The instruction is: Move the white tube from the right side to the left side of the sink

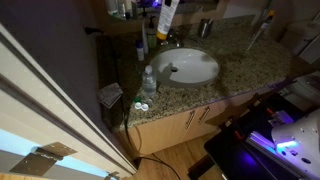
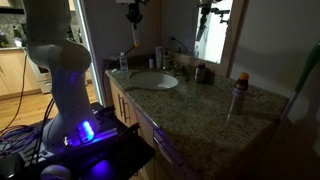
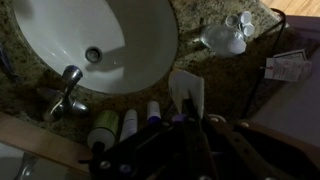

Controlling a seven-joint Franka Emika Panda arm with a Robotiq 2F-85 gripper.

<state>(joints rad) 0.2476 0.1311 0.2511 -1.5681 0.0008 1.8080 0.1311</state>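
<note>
White tube (image 3: 185, 92) is pinched between the closed fingers of the gripper (image 3: 186, 122) and held in the air above the counter, at about 5 o'clock from the sink (image 3: 45, 30) in the wrist view. I judge the carry is the step in hand. The next move calls for bringing it over bare granite on the sink's left side and lowering it clear of the water bottle (image 3: 222, 38) before letting go. Its long axis runs 12 to 6 o'clock in the wrist view, with the broad end toward 12, while in an exterior view the tube (image 1: 167, 20) hangs near upright.
</note>
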